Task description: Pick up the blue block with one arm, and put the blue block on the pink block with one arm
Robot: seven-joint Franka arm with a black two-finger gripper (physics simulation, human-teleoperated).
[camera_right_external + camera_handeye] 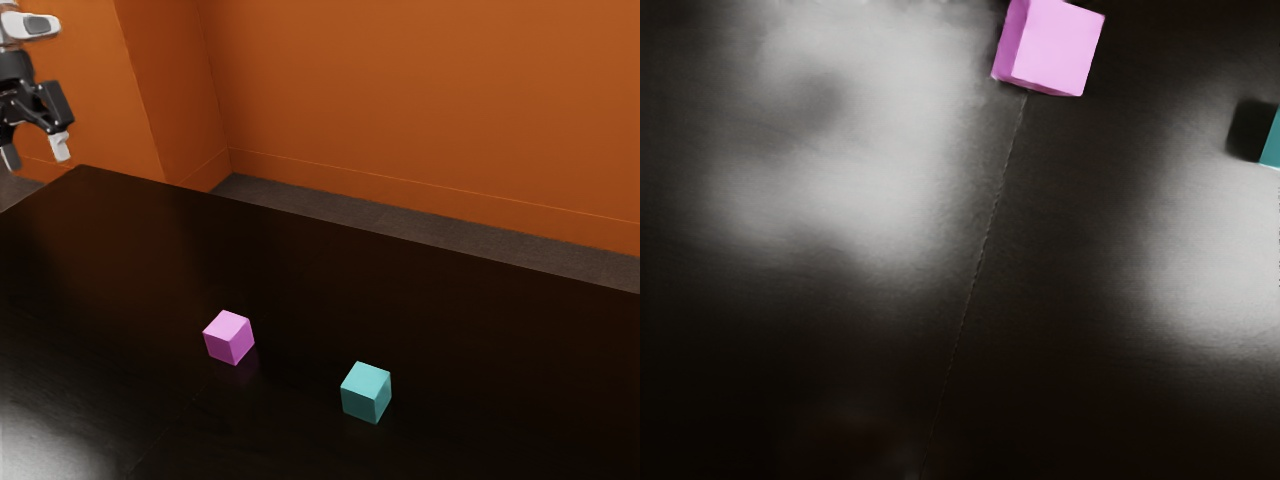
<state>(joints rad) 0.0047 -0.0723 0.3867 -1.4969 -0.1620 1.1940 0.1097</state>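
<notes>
The blue block (366, 391), a teal-blue cube, rests on the dark table (450, 330) near its front, toward the exterior view's right. The pink block (229, 336) sits apart from it, a short way toward the exterior view's left. My gripper (35, 152) hangs high at the exterior view's far upper left, well away from both cubes, open with nothing between its white-tipped fingers. In the wrist view the pink block (1049, 46) lies far from my hand, and a sliver of the blue block (1271, 138) shows at the right edge.
An orange wall (420, 100) with a corner post runs behind the table. A grey floor strip (420, 225) lies between the table's back edge and the wall. A thin seam (975, 270) crosses the glossy tabletop.
</notes>
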